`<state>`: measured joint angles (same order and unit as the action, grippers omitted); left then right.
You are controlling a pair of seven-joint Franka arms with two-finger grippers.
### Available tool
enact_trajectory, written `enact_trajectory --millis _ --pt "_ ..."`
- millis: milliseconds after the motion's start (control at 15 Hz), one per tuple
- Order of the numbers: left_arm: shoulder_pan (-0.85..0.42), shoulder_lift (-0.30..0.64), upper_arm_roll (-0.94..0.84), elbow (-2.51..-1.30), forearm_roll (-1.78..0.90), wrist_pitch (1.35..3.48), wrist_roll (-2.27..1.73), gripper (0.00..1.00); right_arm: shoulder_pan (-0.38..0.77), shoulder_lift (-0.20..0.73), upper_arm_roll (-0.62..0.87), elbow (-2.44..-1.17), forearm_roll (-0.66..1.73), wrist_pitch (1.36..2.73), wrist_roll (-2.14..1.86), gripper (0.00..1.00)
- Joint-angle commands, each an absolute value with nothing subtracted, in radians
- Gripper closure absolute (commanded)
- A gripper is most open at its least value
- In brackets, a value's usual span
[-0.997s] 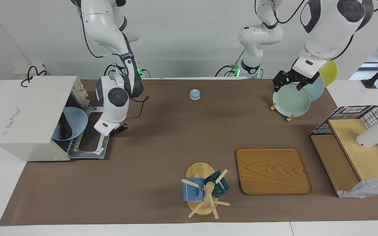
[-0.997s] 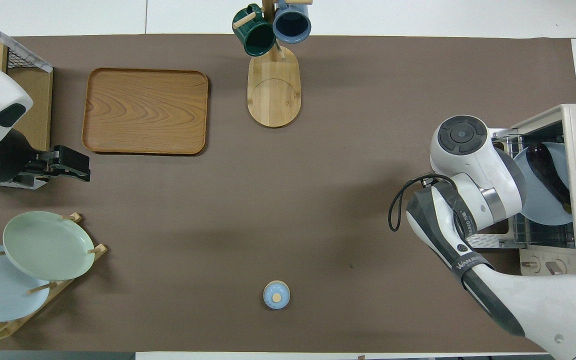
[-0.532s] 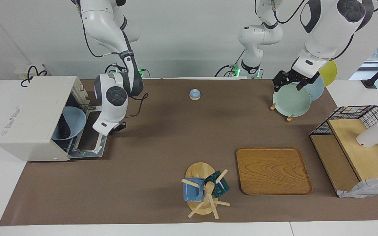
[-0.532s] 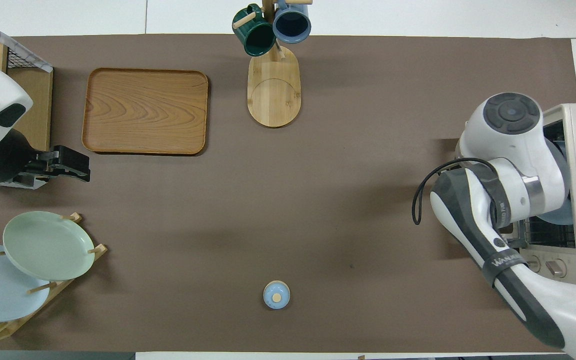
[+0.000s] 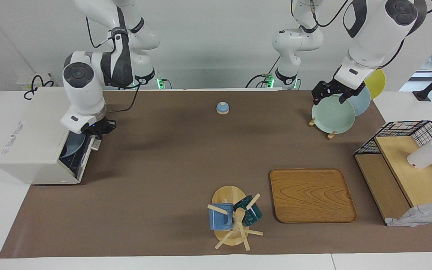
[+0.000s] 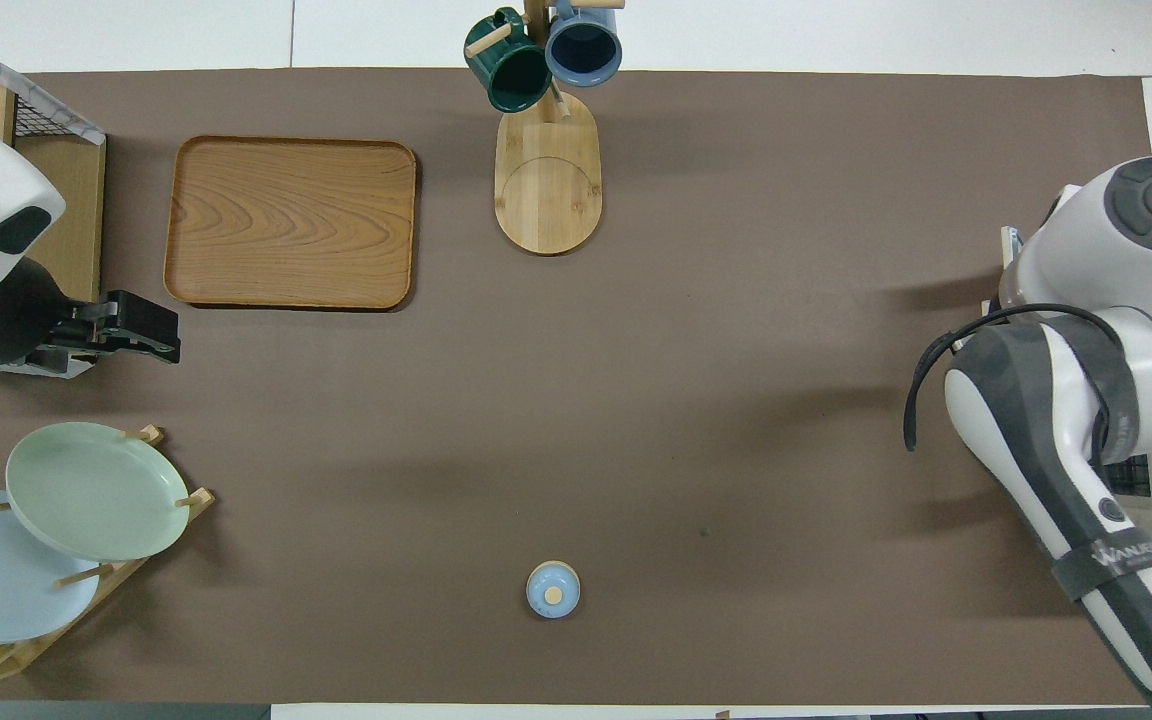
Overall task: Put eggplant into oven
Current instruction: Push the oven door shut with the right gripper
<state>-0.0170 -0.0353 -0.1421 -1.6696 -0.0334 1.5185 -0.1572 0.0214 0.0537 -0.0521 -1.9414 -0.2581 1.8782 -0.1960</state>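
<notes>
One change: oven (image 5: 32, 138) door, flat open a second ago, now swung nearly shut | eggplant out of sight, judged inside on blue plate (image 5: 71, 144) | right gripper (image 5: 98, 131) at door's top edge, in front of oven, finger gap unreadable | left gripper (image 5: 330, 92) waits over plate rack (image 5: 332, 112), holding nothing, opening unclear

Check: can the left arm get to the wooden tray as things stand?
Probably yes. The left gripper hangs over the plate rack, and the mat between it and the wooden tray is bare.

"WANJEE" on right arm (image 6: 1116, 560)
</notes>
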Motion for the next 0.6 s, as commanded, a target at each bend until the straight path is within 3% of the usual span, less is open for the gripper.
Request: enact_trajectory --millis 0,266,532 --pt "0.003 -0.048 -0.153 -1.681 -0.041 1.528 -0.152 0.00 -0.029 0.064 -0.060 -1.954 -0.261 1.856 -0.241 1.00" --pt "0.003 -0.049 -0.155 -1.681 -0.041 1.528 -0.152 0.00 -0.044 0.031 -0.064 -1.921 -0.259 1.763 -0.275 1.00" --pt "0.003 -0.049 -0.155 -1.681 -0.041 1.528 -0.152 0.00 -0.043 0.040 -0.061 -1.800 -0.224 1.636 -0.272 1.00"
